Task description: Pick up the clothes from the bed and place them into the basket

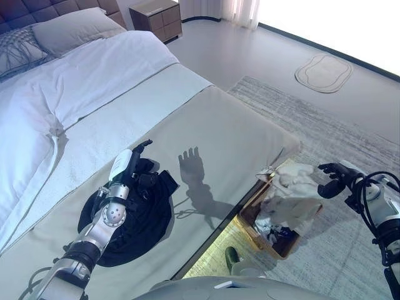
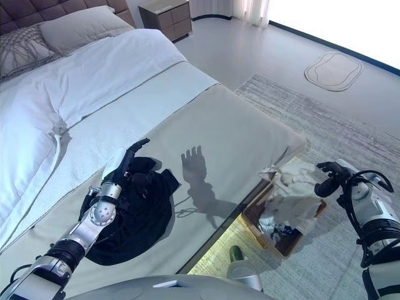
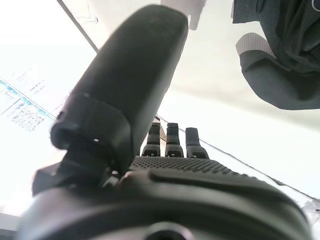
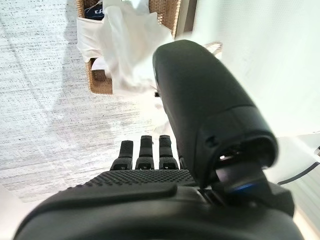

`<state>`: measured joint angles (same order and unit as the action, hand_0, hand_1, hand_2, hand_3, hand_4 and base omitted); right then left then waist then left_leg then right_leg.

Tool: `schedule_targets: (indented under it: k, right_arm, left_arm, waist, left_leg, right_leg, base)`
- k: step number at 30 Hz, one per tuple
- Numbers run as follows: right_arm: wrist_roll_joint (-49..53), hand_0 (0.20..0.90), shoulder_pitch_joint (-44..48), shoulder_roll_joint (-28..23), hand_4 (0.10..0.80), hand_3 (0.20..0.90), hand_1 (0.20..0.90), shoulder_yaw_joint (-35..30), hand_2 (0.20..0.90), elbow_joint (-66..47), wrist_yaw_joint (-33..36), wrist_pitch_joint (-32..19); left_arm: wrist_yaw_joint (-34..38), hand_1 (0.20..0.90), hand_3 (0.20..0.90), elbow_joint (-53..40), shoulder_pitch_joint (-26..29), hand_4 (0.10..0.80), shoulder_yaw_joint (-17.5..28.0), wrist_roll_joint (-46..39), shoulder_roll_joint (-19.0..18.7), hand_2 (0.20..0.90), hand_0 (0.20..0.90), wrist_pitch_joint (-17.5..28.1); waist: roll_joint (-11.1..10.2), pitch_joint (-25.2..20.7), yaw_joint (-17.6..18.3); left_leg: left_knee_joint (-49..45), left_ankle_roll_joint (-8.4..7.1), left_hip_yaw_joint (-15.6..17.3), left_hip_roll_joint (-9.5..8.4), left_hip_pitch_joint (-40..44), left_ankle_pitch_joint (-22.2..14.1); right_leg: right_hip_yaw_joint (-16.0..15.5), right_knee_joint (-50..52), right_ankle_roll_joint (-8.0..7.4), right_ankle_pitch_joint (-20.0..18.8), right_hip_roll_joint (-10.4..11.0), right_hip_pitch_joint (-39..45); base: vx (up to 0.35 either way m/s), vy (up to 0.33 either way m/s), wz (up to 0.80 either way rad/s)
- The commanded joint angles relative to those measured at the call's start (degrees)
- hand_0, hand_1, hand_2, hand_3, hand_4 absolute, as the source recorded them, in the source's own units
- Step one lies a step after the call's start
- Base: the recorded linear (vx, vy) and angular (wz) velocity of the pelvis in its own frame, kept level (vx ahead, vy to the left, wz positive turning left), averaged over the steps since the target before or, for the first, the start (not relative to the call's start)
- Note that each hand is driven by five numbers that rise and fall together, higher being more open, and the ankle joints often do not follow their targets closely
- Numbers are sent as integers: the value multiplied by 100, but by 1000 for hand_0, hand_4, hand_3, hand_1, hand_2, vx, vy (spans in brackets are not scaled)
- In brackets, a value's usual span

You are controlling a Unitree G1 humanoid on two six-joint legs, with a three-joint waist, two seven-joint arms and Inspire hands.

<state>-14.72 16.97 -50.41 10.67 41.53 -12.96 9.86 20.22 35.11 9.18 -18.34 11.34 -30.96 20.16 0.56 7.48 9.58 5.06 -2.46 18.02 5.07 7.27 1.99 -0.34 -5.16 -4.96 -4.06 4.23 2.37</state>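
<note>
On the far left, the bed carries a white duvet and pillows at its head, with a pale cover over its foot. A black garment lies crumpled on that cover near the foot-end edge. The left hand hangs over the upper part of this garment, its fingers straight and loosely spread, holding nothing; whether the palm touches the cloth below cannot be told, and its shadow falls on the bare cover just to the right. Past the bed's foot, on a grey rug, stands a wicker basket close against the bed's corner. White clothes are heaped in it and spill over its rim, with some darker cloth lower inside. Right of the basket, the right hand hovers beside the white heap, near it but apart, its fingers extended and relaxed, gripping nothing. Farther back, a wooden nightstand stands by the bed's head, and a small pale mat lies on the floor near the bright window side.
</note>
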Motion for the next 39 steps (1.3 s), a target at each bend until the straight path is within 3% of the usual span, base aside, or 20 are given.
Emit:
schedule_targets:
  k: [1, 9, 14, 19, 23, 26, 33, 39]
  right_arm:
    - [-149, 900, 804, -342, 800, 900, 900, -30, 900, 207, 164, -49]
    - [-91, 900, 886, -398, 800, 900, 900, 16, 900, 96, 409, 34]
    - [46, 900, 1263, -420, 800, 900, 900, 3, 900, -513, 1602, -215]
    - [-355, 900, 1479, -254, 800, 900, 900, 83, 900, -1080, 2120, -290]
    - [-864, 900, 1627, -35, 800, 900, 900, 448, 900, -1332, 1546, 185]
    - [-1105, 900, 1864, 20, 800, 900, 900, 814, 900, -1441, 1466, 232]
    - [-1193, 900, 2480, 419, 800, 900, 900, 1515, 900, -1351, 1421, -255]
    - [-1323, 900, 2750, 542, 800, 900, 900, 1871, 900, -1242, 1546, -270]
  left_arm:
    - [301, 900, 900, -340, 628, 800, -39, -109, -310, 900, 900, 346]
    - [411, 900, 900, -438, 632, 800, -44, -103, -287, 900, 900, 243]
    - [589, 900, 900, -409, 544, 800, -20, -141, -275, 900, 900, 278]
    - [706, 900, 900, -306, 395, 800, 40, -20, -153, 900, 900, 404]
    - [812, 900, 900, -269, 266, 800, 164, 229, -99, 900, 900, 337]
    - [868, 900, 900, -341, 178, 800, 279, 225, -137, 900, 900, 167]
    - [915, 900, 900, -447, -101, 800, 548, 219, -135, 900, 900, -117]
    - [875, 900, 900, -643, -416, 800, 760, 148, -214, 900, 900, -186]
  waist:
    - [-239, -242, -114]
    - [-254, -197, -170]
    - [-225, -170, -318]
    - [-177, -141, -493]
    - [-209, -114, -704]
    - [-221, -73, -860]
    - [-196, -50, -1341]
    - [-149, 100, -1699]
  left_leg:
    - [-516, 109, -131, -79, 4, -632]
    - [-481, 121, -216, -91, 4, -603]
    - [-449, 114, -376, -136, -6, -577]
    - [-427, 126, -580, -206, -52, -554]
    - [-440, 124, -771, -266, -125, -527]
    - [-455, 124, -888, -288, -163, -489]
    - [-469, 119, -1263, -392, -308, -433]
    - [-690, 133, -1560, -486, -557, -403]
  right_leg:
    - [-134, 655, -48, 220, -98, -301]
    - [-164, 677, -33, 244, -110, -272]
    - [-299, 688, -12, 291, -87, -208]
    - [-437, 712, 8, 356, -62, -156]
    - [-580, 721, 37, 403, -26, -111]
    - [-707, 740, 68, 442, -6, -62]
    - [-1037, 798, 150, 579, 66, 47]
    - [-1357, 1038, 256, 738, 129, 7]
  base:
    - [0, 0, 0]
    - [2, 2, 0]
    - [12, 21, 6]
    - [-2, 33, 16]
    - [3, 12, 32]
    - [30, 12, 26]
    - [42, 25, 29]
    - [1, 36, 37]
